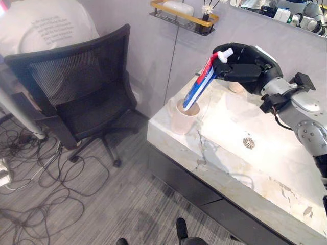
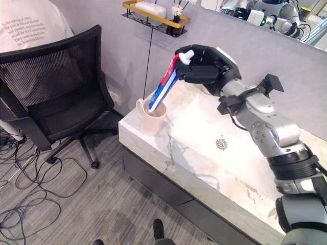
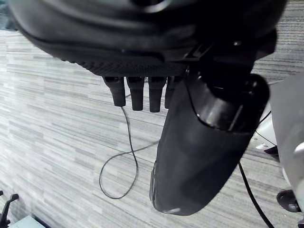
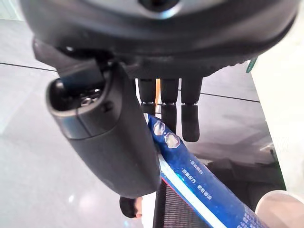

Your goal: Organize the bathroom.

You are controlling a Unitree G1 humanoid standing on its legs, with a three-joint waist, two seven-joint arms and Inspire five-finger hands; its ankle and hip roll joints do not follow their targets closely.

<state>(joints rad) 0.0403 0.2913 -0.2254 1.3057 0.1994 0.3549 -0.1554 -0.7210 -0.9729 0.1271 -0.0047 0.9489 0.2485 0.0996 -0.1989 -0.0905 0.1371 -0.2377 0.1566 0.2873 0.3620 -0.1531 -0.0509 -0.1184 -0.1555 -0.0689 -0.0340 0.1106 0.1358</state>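
A red, white and blue toothpaste tube (image 1: 202,81) with a white cap slants down over the marble counter (image 1: 255,168). Its lower end reaches into the mouth of a pale pink cup (image 1: 183,120) standing at the counter's left corner. My right hand (image 1: 245,64) is shut on the tube's capped upper end; in the right wrist view the thumb (image 4: 109,142) and fingers pinch the tube (image 4: 204,190) above the cup (image 4: 280,209). My left hand (image 3: 204,142) hangs over the grey floor with relaxed fingers, holding nothing.
A sink basin with a drain (image 1: 249,143) lies in the counter's middle, and a second cup (image 1: 236,88) stands behind my right hand. A gold wall shelf (image 1: 184,15) hangs above. A black office chair (image 1: 76,92), a person in white (image 1: 46,25) and floor cables (image 1: 30,168) are left.
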